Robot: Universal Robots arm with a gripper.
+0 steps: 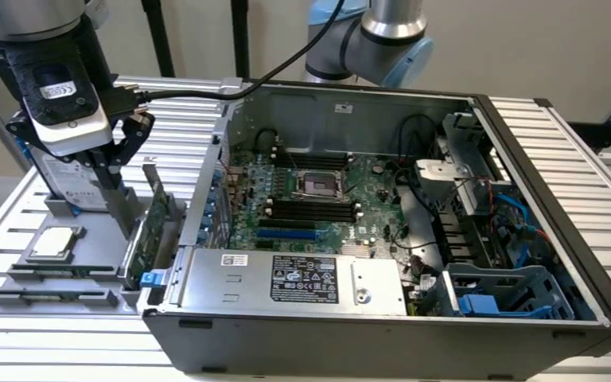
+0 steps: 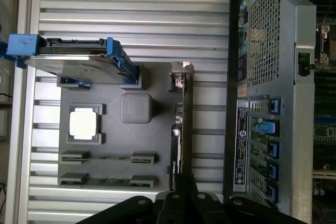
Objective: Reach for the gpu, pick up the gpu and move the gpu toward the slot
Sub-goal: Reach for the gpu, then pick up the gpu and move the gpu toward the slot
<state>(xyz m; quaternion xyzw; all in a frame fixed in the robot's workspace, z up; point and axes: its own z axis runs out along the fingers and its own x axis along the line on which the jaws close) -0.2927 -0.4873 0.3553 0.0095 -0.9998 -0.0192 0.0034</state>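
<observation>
The gpu [image 1: 158, 227] is seen standing on its long edge in a slot of the grey tray [image 1: 29, 306], along the side of the tray that lies closest to the open computer case [image 1: 412, 334]. Its silver bracket is turned toward the end of the tray where the hard drive [image 2: 73, 56] is propped on edge in blue rails. The gripper [image 2: 185, 181] is held over that same side of the tray, well above the card's upper edge and toward the end away from the bracket. In the wrist view its dark body overlaps the card there, but does not touch it. Whether it is open or closed cannot be told. A square silver chip [image 1: 53, 243] is laid flat in a recess near the side edge of the tray opposite the card, and a plain grey block [image 2: 136, 107] is set between that recess and the card. Two memory sticks [image 2: 107, 157] are laid in long recesses at the end of the tray opposite the hard drive. The tray is placed on a slatted metal table [image 1: 592, 159], just beside the case on the exterior view's left, and a motherboard [image 1: 317, 199] is exposed inside the case.
</observation>
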